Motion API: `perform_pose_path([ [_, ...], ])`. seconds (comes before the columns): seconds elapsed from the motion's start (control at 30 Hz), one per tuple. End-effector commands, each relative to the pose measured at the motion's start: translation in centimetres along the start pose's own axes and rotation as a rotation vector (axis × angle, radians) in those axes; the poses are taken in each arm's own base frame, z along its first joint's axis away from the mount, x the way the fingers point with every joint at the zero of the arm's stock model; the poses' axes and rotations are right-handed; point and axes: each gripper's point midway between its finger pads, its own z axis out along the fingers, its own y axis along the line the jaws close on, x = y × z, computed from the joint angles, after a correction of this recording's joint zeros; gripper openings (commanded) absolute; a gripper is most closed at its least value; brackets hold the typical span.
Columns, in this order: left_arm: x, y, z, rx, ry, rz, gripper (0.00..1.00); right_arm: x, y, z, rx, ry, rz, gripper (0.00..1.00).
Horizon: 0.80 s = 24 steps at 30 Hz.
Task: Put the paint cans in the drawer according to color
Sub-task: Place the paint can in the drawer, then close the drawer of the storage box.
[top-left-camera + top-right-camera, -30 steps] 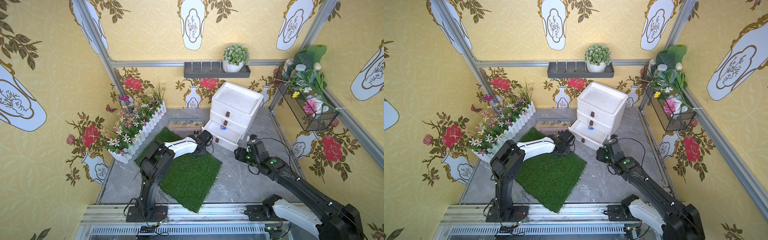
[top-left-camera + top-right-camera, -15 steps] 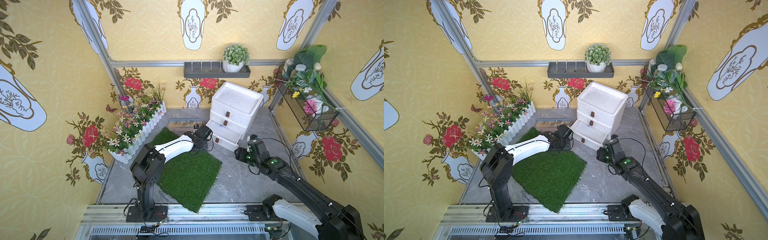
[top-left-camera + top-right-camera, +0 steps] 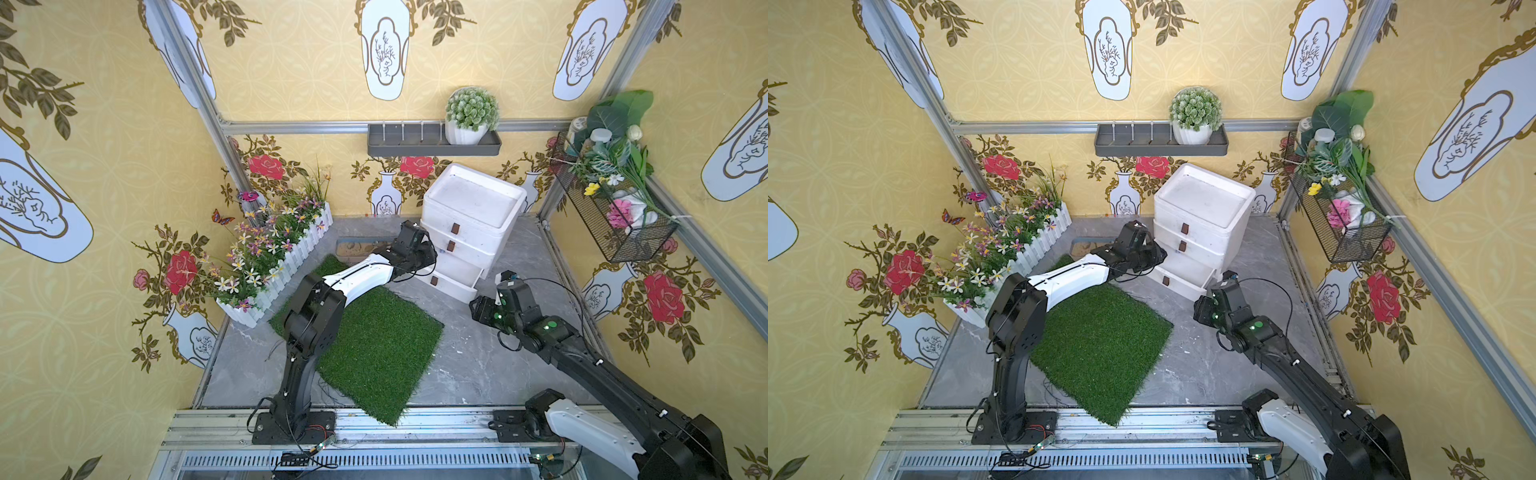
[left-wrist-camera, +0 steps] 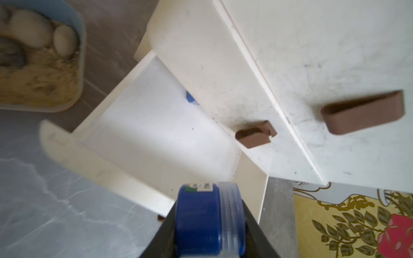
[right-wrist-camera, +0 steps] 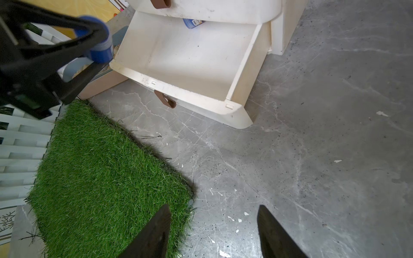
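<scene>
The drawer chest (image 3: 469,216) is white, with three brown handles, and stands at the back in both top views (image 3: 1200,208). Its bottom drawer (image 5: 190,58) is pulled out. One blue paint can (image 5: 192,23) lies at the back of that drawer, half under the drawer above (image 4: 191,99). My left gripper (image 4: 209,204) is shut on a second blue-lidded paint can (image 4: 207,223). It hovers by the open drawer's front left corner (image 3: 422,261). My right gripper (image 5: 213,206) is open and empty, low over the grey floor to the right of the drawer (image 3: 478,309).
A green grass mat (image 3: 374,332) covers the floor's middle. A tray of sand and pebbles (image 4: 40,67) sits left of the chest. A white picket planter of flowers (image 3: 282,257) lines the left wall. A wire basket of flowers (image 3: 615,220) hangs at the right.
My left arm has swung its elbow and carried the blue can a little back from the mat's edge towards the open drawer. The right arm has not moved.
</scene>
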Motion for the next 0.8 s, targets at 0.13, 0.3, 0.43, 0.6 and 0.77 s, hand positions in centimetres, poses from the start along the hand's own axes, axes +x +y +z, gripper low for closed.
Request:
perform_pose_path([
  [0.13,-0.4,-0.8,2.8,0.001,0.034,0.006,0.66,-0.5,-0.1,-0.8,-0.006,-0.036,-0.001,0.63],
  [0.3,-1.9,-2.1,0.7,0.039,-0.007,0.045,0.69,-0.4,0.8,-0.9,-0.061,-0.035,0.003,0.64],
  [0.43,-3.1,-2.9,-4.4,0.077,-0.114,0.142,0.69,0.1,5.8,-0.4,-0.337,0.024,-0.007,0.67],
  [0.6,-0.9,0.0,-12.0,0.108,-0.242,0.345,0.74,1.9,11.3,1.2,-0.460,0.166,-0.080,0.65],
  [0.77,2.8,6.9,-18.1,0.030,-0.347,0.438,0.91,3.1,12.8,4.5,-0.242,0.275,-0.263,0.60],
])
